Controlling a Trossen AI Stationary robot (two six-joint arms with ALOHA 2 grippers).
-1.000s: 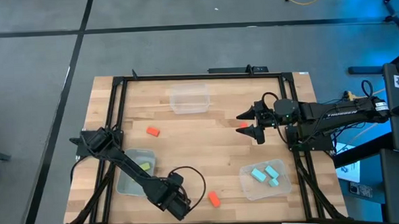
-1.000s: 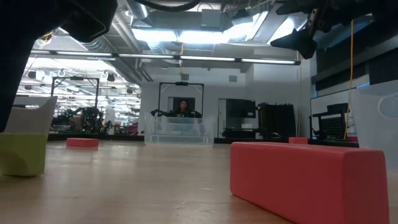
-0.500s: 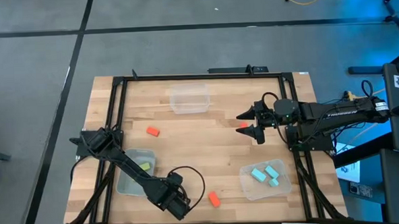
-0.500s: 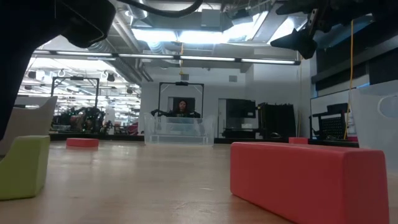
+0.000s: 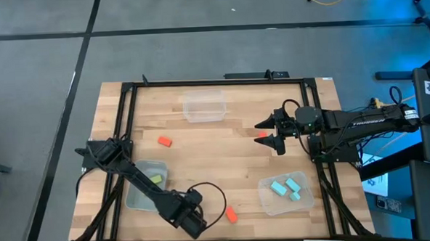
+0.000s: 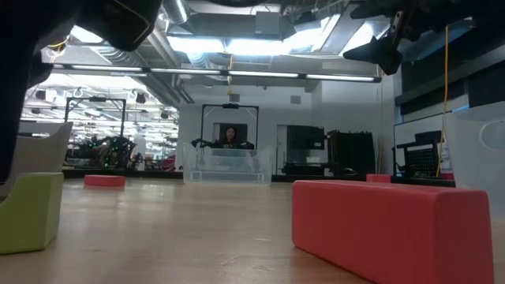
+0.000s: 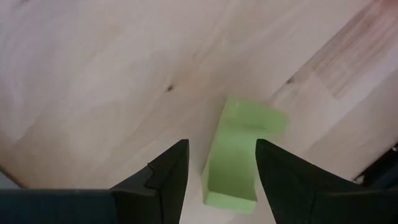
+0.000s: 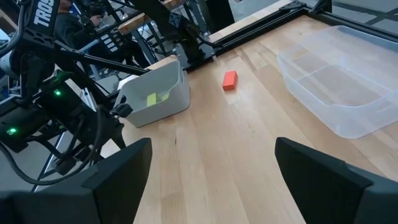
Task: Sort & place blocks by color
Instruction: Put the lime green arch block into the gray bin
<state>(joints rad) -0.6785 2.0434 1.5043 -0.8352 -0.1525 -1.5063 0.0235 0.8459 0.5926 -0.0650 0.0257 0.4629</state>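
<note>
3 orange-red blocks (image 5: 231, 215) lie scattered (cyan (image 5: 278, 188) and one green (image 5: 156, 179) binned, another green on the table).

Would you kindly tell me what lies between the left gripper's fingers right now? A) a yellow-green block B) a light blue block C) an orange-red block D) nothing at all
A: in the left wrist view a yellow-green block lies on the table between the open fingers of the left gripper, neither finger visibly touching it.
</note>
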